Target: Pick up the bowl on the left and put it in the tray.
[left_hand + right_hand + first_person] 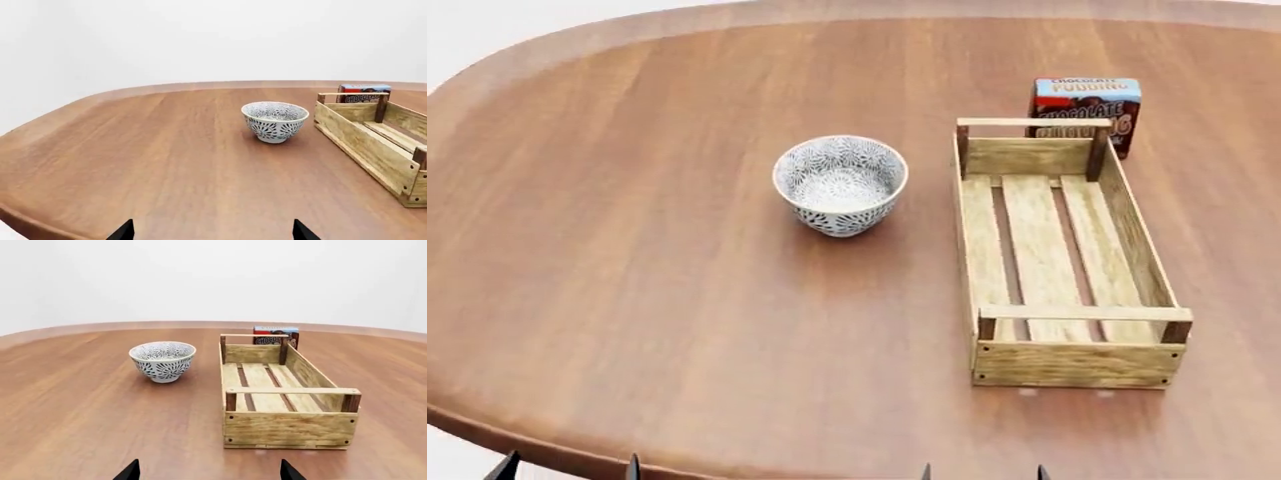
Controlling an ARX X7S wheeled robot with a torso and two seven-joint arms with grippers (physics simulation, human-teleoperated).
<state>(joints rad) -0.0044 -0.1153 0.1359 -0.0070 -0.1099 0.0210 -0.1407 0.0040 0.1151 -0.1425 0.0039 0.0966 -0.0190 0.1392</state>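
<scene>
— Head view first: what do you have on the bench [627, 250]?

— I see the bowl [841, 184] upright on the wood, left of the tray [1070, 362] and apart from it. Nothing in the bowl that I can make out, only its grey-blue pattern. The tray lies lengthwise away from me, its slatted bottom bare. Behind its far end bar stands a chocolate pudding box [1085, 108], outside the tray.

— And the tools?

— My left tool [212, 231] shows only two dark fingertips at the edge of its wrist view, spread wide apart with nothing between them; the bowl sits well ahead of it. My right tool [209, 470] is the same, tips parted and holding nothing, facing the tray's near end, the bowl off to one side
</scene>
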